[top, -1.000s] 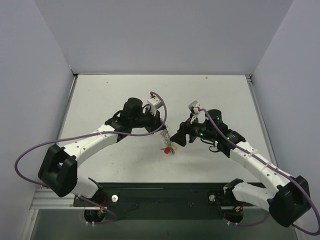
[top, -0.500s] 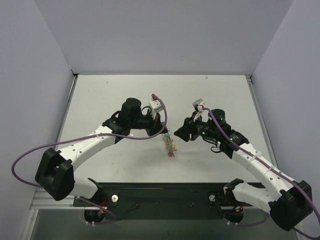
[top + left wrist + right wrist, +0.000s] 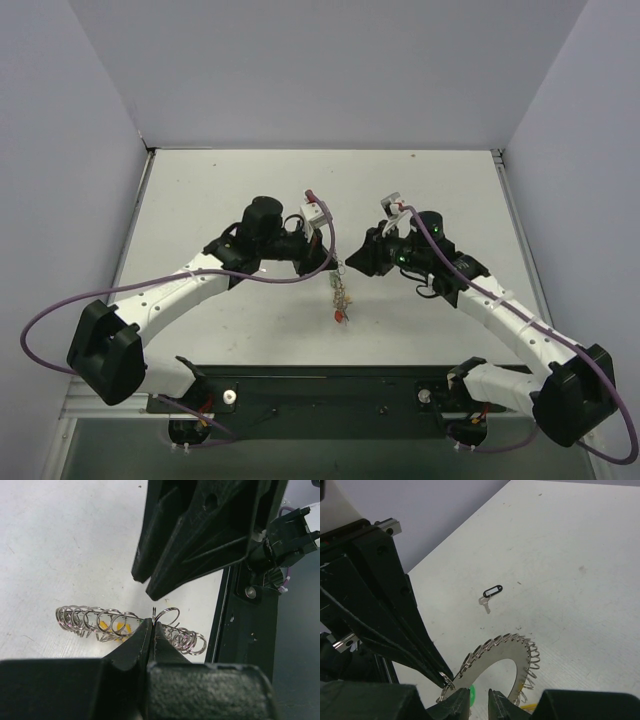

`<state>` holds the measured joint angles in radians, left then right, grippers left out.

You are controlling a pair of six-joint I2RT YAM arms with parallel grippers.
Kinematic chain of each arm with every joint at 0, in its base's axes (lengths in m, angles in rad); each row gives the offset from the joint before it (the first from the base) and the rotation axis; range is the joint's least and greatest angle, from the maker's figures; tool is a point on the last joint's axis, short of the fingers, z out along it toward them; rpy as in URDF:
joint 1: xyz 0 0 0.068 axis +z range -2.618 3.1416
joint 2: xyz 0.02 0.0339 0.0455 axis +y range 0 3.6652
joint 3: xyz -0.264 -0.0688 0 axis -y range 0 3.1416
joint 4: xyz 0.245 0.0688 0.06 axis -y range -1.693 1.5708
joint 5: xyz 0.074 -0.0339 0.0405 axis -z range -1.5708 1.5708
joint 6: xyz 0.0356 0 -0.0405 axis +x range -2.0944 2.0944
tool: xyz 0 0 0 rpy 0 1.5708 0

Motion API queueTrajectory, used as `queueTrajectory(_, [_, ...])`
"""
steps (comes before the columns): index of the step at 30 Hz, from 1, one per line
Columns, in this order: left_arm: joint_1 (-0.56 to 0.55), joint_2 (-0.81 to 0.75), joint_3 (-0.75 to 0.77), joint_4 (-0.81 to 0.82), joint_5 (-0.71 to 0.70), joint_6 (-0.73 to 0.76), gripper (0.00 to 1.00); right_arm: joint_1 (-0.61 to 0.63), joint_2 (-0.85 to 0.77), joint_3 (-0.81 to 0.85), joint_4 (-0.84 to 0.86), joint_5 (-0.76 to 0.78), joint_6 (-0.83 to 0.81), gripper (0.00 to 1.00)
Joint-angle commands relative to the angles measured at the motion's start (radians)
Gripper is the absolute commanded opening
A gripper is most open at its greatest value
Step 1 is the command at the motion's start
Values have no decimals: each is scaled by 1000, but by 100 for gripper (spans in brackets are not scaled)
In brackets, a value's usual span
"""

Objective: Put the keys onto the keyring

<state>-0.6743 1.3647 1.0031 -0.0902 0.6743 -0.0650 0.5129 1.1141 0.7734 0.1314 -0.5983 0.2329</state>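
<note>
The left claw (image 3: 152,630) is pressed together on one wire loop of the keyring (image 3: 95,620), holding the coiled ring up above the worktop (image 3: 220,200) midway between the two arms. Yellow key heads (image 3: 103,625) show through the coils, and a red key head (image 3: 341,314) hangs at the lowest end in the overhead view. The right claw (image 3: 479,699) sits just short of the ring's upper, held end, its fingers a narrow gap apart with a green key head (image 3: 473,695) beyond them on the ring. It is not gripping the band. A black-headed key (image 3: 490,592) lies alone on the worktop, well apart from the ring.
</note>
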Motion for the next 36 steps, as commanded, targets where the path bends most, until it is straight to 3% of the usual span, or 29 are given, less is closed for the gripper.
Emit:
queueTrajectory(1, [-2,-12,72,50,-4,5,0,29,-3,36,16,-66,-3,21])
queueTrajectory(12, [-2,10,71,63,-31,-7,0,107,-10,44,-7,-48,-9,12])
queueTrajectory(22, [-2,17,71,50,-55,-4,0,182,-46,64,-64,49,-47,10])
queueTrajectory(26, [-2,-7,60,56,-27,8,0,179,-102,50,-75,155,-66,10])
queueTrajectory(27, [-2,-10,57,53,-6,14,0,177,-134,44,-75,175,-78,11])
queueTrajectory(32, [-2,-36,45,56,91,57,0,138,-186,52,-75,198,-110,38])
queueTrajectory(36, [-2,-64,16,113,200,91,0,90,-172,66,-75,108,-106,42])
